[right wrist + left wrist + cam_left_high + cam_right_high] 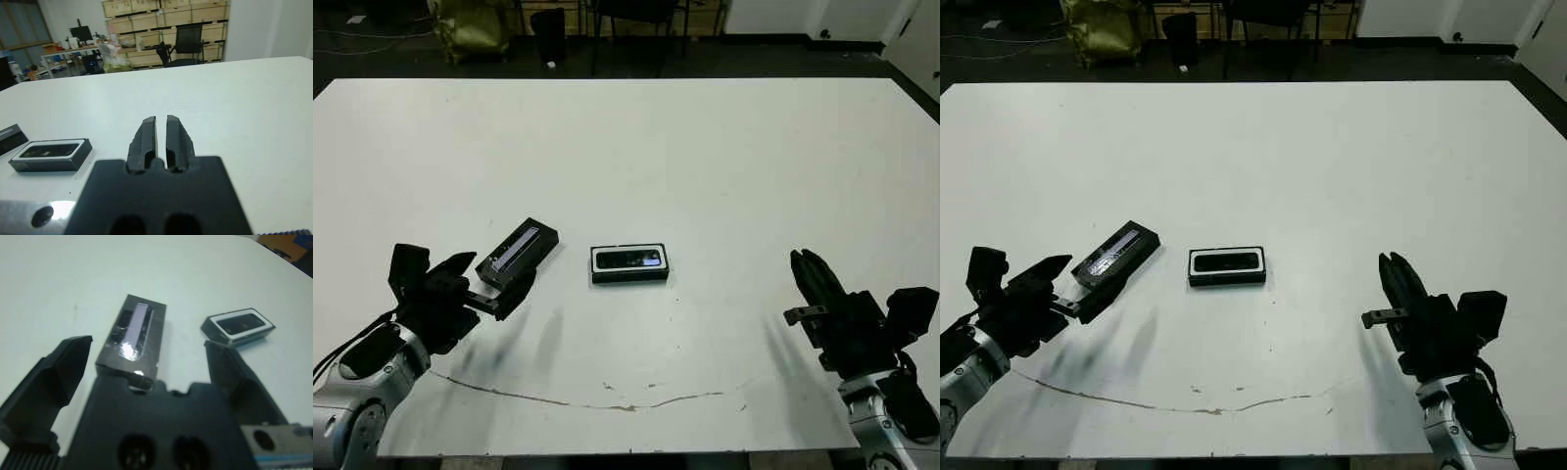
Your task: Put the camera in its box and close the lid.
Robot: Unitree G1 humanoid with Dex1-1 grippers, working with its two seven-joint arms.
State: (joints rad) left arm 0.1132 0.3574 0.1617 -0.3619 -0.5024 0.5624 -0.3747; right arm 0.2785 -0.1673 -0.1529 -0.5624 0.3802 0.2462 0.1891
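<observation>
Nearest the viewer, two end effectors are flanking the near edge of the white bench (705, 147). At near left, the left end effector (494, 284) is spreading its two black fingers wide; the lid (517, 253), a flat black cover bearing a pale grey stripe, is lying between them with its near end close against the black body of the end effector. In the left wrist view both fingers are standing clear of the lid's sides, so the lid is not being pinched; whether its near end is touching the body cannot be told. The lid is lying diagonally, its far end pointing away and to the right.

At near right, the right end effector (813, 277) is hovering over bare bench, its fingers (146, 137) pressed almost together with only a thin slit between them, gripping nothing.

Near the bench centre, just right of the lid and apart from it, the box (629, 264) is sitting flat and uncovered, its white lining showing as a pale border. The camera (628, 259), a slim black bar, is lying inside the box along its length, with a faint bluish glint toward its right end.

A thin dark crack line (607, 403) is running across the bench surface near the front edge.
</observation>
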